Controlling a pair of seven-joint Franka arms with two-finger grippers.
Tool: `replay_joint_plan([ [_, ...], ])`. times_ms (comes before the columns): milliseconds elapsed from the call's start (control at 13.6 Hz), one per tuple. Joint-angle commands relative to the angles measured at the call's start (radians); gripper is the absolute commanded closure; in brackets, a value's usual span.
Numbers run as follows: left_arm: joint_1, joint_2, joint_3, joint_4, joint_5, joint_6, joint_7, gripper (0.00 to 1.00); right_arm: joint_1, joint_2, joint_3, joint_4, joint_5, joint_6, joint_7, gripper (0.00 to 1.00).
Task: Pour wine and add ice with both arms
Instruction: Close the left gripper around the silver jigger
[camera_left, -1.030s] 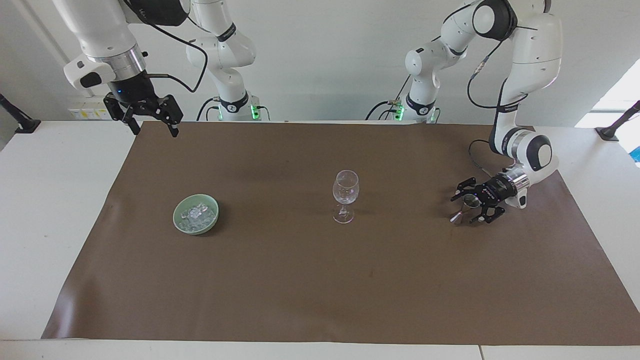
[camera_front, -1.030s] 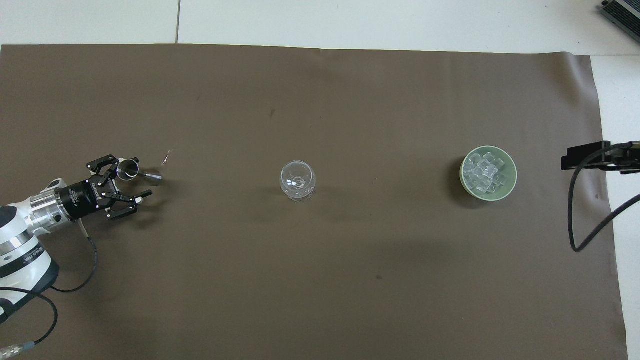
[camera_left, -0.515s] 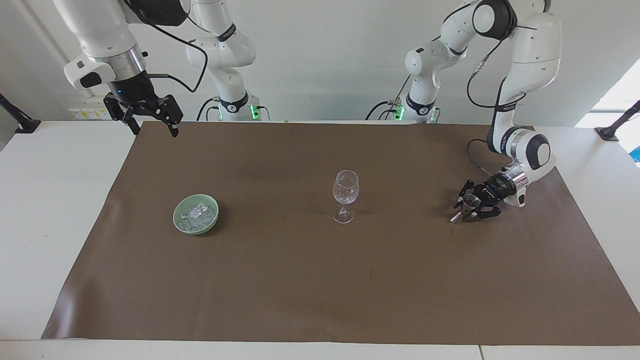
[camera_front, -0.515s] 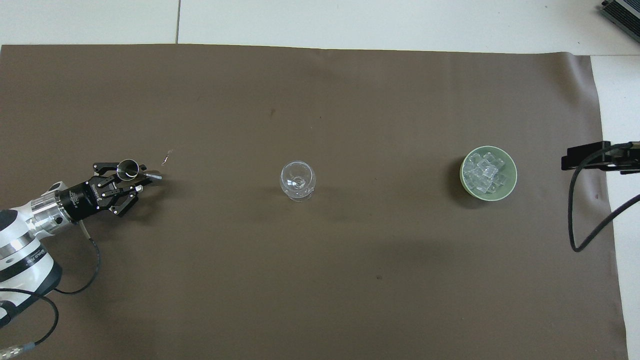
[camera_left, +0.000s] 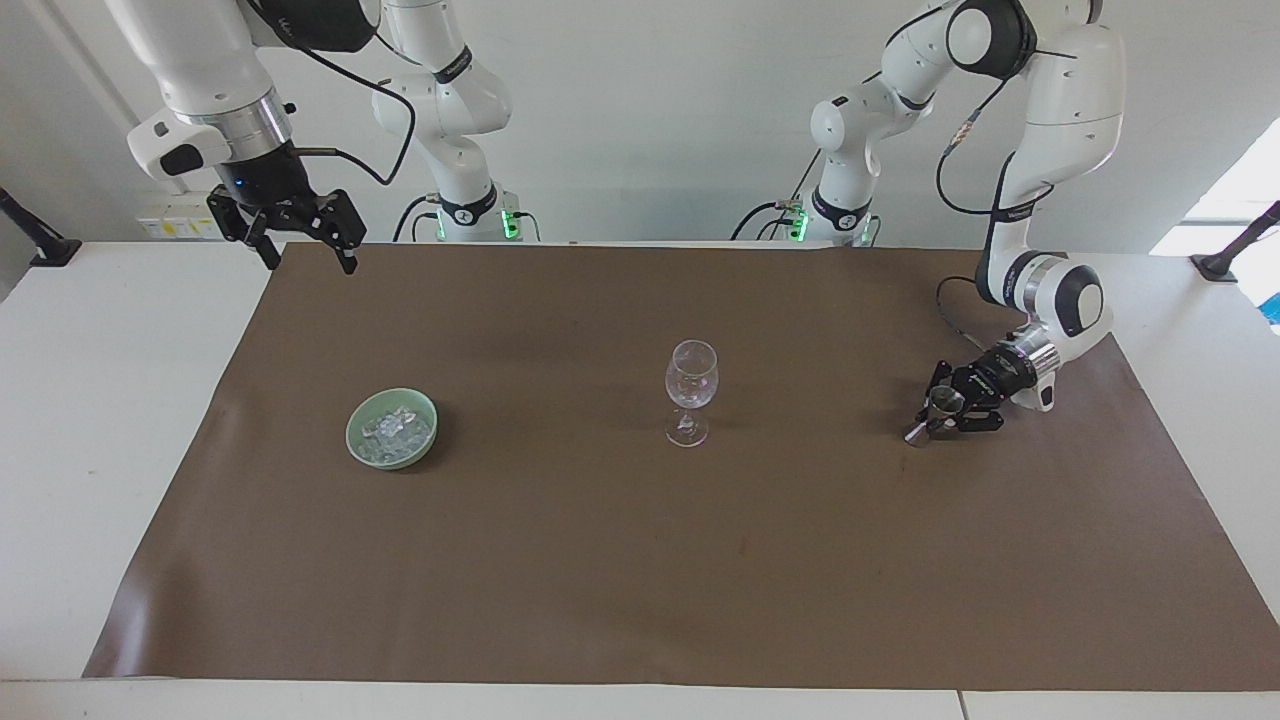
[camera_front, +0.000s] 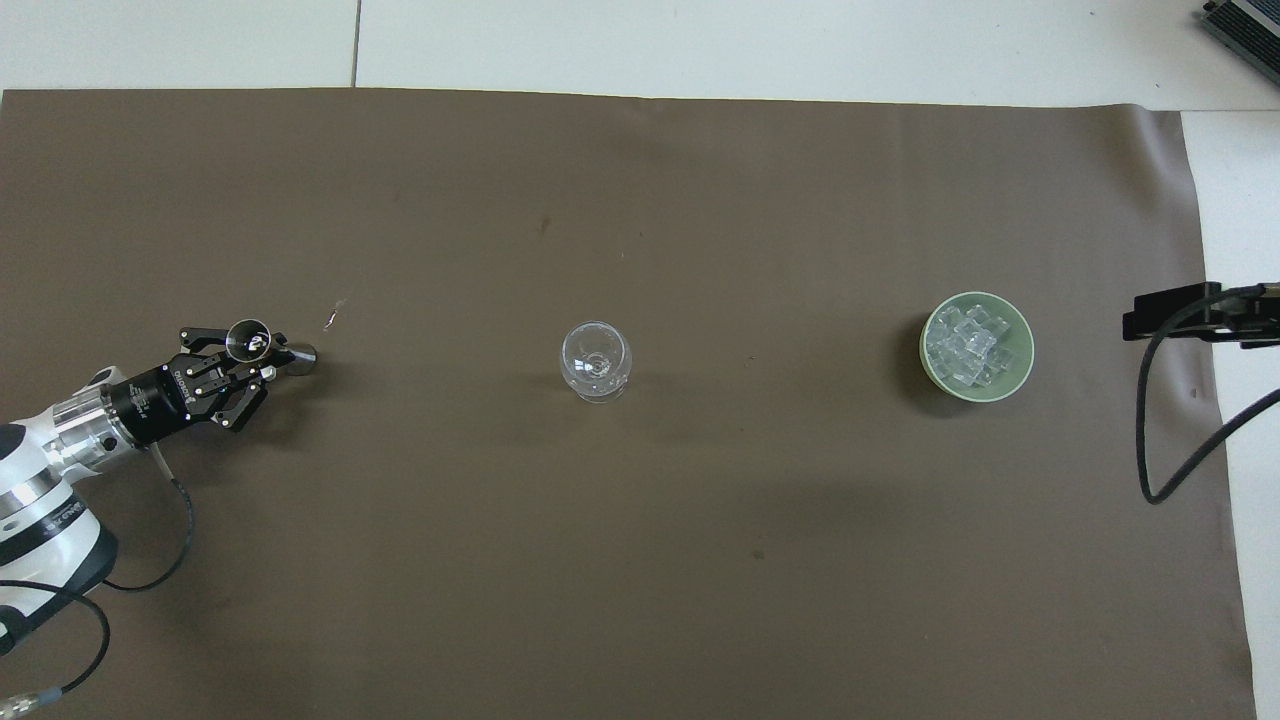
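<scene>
A small metal jigger (camera_left: 938, 404) stands on the brown mat toward the left arm's end; it also shows in the overhead view (camera_front: 246, 339). My left gripper (camera_left: 948, 410) (camera_front: 256, 356) lies low and sideways and is shut on the jigger. A clear stemmed glass (camera_left: 691, 388) (camera_front: 595, 360) stands upright at the mat's middle. The ice (camera_left: 393, 427) (camera_front: 966, 345) is heaped in a green bowl (camera_left: 356, 441) (camera_front: 1026, 360) toward the right arm's end. My right gripper (camera_left: 300, 243) waits open and empty, high over the mat's end beside the bowl.
The brown mat (camera_left: 640, 560) covers most of the white table (camera_left: 110, 400). A black cable (camera_front: 1150, 420) of the right arm hangs over the mat's edge beside the bowl.
My left gripper's fingers have closed from wide open onto the jigger. The right arm, glass and bowl have not moved.
</scene>
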Motion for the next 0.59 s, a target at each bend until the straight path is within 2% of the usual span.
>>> replay_joint_plan([
  [0,-0.010,-0.061,0.005,-0.034,-0.021,-0.003,-0.008,1.00,-0.002,-0.018,0.001,-0.015,0.014,-0.014,-0.025,0.00],
  [515,-0.098,-0.148,0.005,-0.037,-0.021,0.023,-0.102,1.00,-0.002,-0.018,0.001,-0.015,0.014,-0.013,-0.025,0.00],
])
